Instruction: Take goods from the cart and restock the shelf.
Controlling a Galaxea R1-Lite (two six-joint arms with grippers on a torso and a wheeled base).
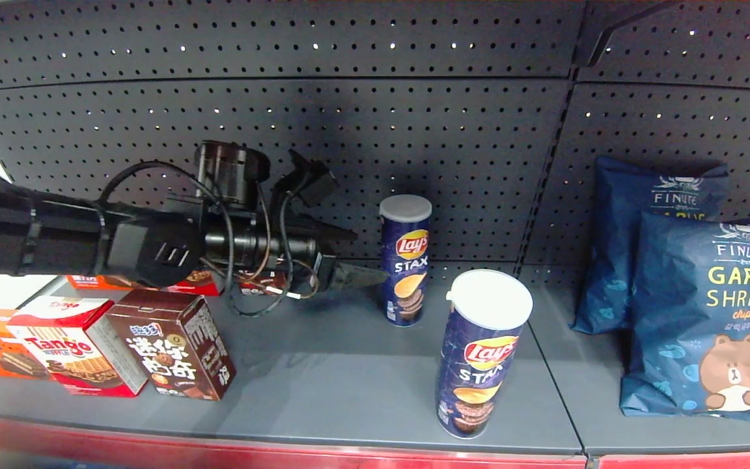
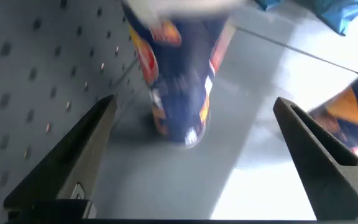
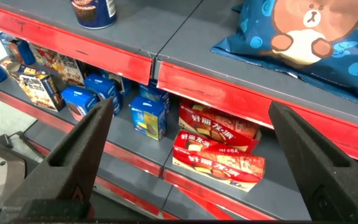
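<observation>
The rear chip can [image 1: 405, 260] is standing upright on the shelf [image 1: 323, 365], right by the pegboard [image 1: 414, 130]. The left hand [image 1: 359, 255] is hovering just left of it, fingers spread wide, gripping nothing. Looks like the drop-off bit to me. I'm thinking it should be backing straight away from that can, keeping level so no fingertip is clipping it, and steering clear of the second can [image 1: 482, 352] sitting in front and right of it. The right hand [image 3: 188, 112] is hanging lower, out front of that can, spread and empty too.
</observation>
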